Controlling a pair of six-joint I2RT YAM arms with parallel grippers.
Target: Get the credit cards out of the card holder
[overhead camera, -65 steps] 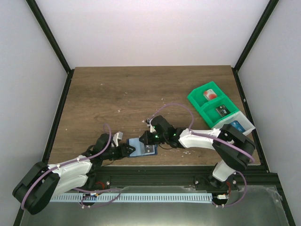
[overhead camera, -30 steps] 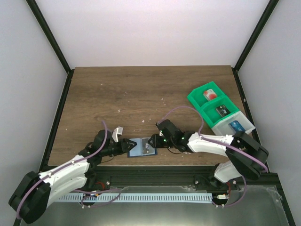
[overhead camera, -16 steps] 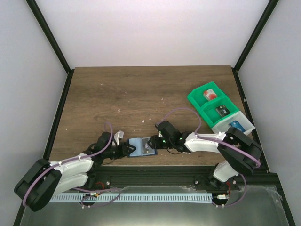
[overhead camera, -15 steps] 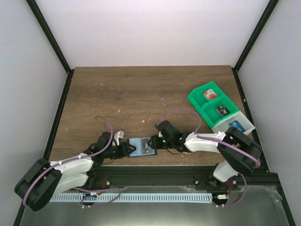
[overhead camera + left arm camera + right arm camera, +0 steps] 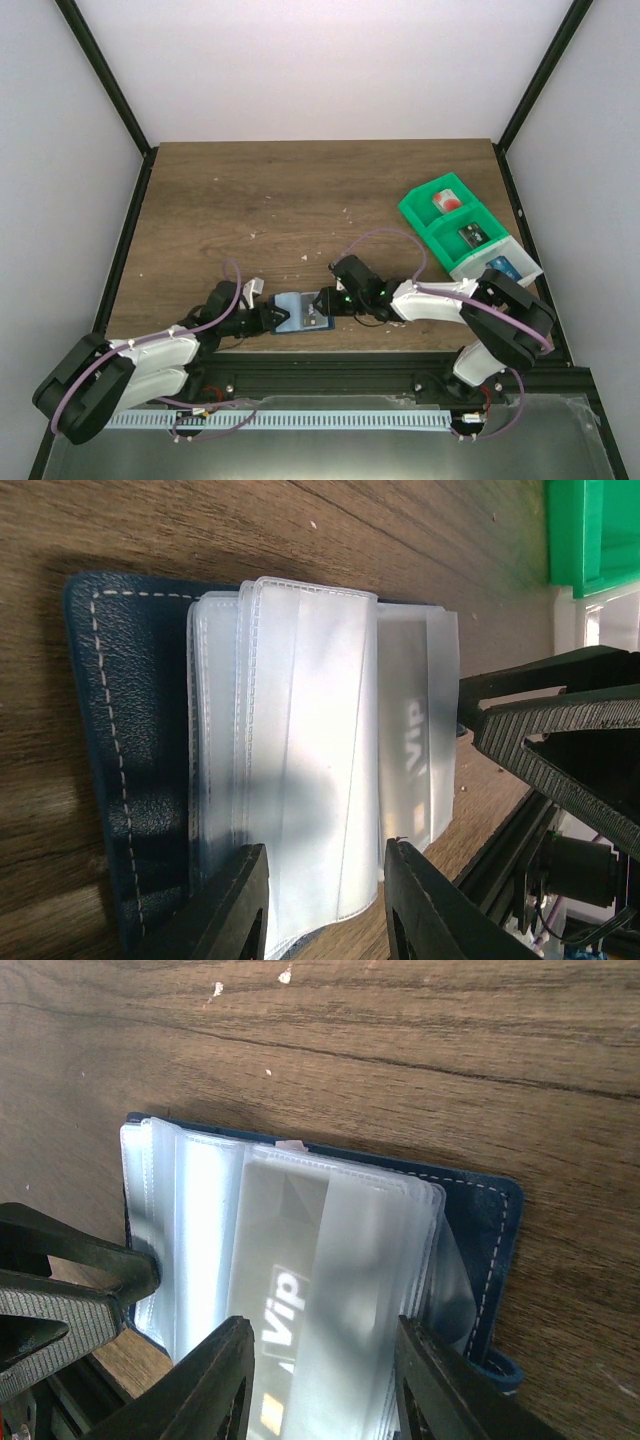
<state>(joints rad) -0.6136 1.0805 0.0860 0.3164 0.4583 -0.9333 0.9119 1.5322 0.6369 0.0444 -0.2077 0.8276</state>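
The card holder point(image 5: 303, 312) lies open near the table's front edge, a navy wallet point(image 5: 130, 730) with several frosted plastic sleeves point(image 5: 300, 750) fanned over it. One pale card marked "VIP" point(image 5: 283, 1295) sits inside a sleeve; it also shows in the left wrist view point(image 5: 415, 720). My left gripper point(image 5: 272, 318) is open at the wallet's left side, its jaws astride the sleeves' edge point(image 5: 325, 885). My right gripper point(image 5: 325, 300) is open at the wallet's right side, its jaws astride the VIP card's sleeve point(image 5: 320, 1365). A red-pink card point(image 5: 447, 201), a dark grey card point(image 5: 470, 235) and a blue card point(image 5: 503, 268) lie in the bins.
A green two-compartment bin point(image 5: 425, 222) and a white bin point(image 5: 475, 272) joined to it stand at the right edge of the table. A black frame rail point(image 5: 330, 365) runs just in front of the wallet. The two grippers' fingertips face each other closely over the wallet.
Since two seconds ago both grippers shifted slightly around the wallet, the right one a little to the right. In the last half second the right gripper moved slightly.
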